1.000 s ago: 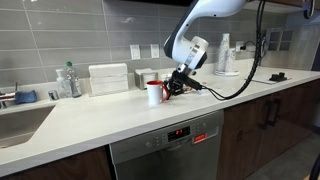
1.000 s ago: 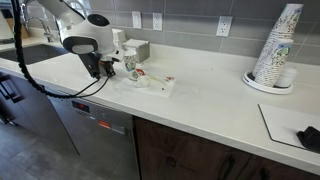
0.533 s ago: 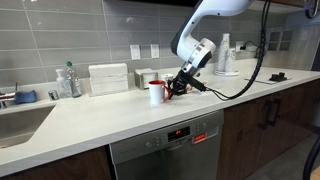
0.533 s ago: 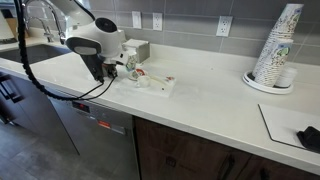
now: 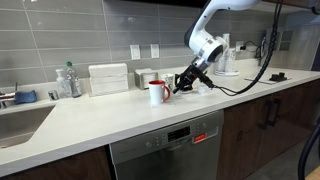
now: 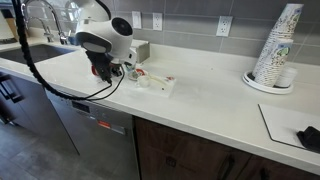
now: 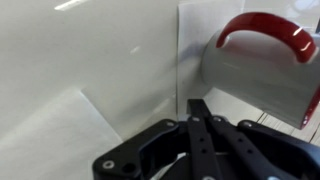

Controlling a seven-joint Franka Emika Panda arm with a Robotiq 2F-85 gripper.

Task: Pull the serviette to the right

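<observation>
- Closed tip to tip in the wrist view, the fingers (image 7: 197, 108), with nothing seen gripped between them. Probably drawing away from the mug, about to open.
- Held low and tilted toward the bench (image 6: 215, 105), close over it. Not possible to tell whether touching the surface.
- Serviette (image 6: 157, 86) flat on the bench, a little beyond the fingertips and off to their side in an exterior view, apart from them there. Some small reddish marks on it, too small to name.
- Mug (image 7: 256, 78), white with red, upright, just ahead of the fingertips and to one side. Very near, so little free room on that side.
- In the wrist view, a straight pale edge running up to just beside the fingertips. Perhaps a border of the serviette, but not sure.
- Judged step: backing off from the serviette, with the pull at its end.
- Open room: a wide bare stretch of bench past the serviette, on its side away from the fingers. Only a cup stack (image 6: 277, 48) there, well apart.
- Front edge of the bench not far from the fingers, on the side facing the cabinets. Better to keep any further drag along the bench and not toward that edge.
- Possible trouble: brushing the mug when lifting or opening. Also slipping over thin paper if pressed too lightly in any further drag.
</observation>
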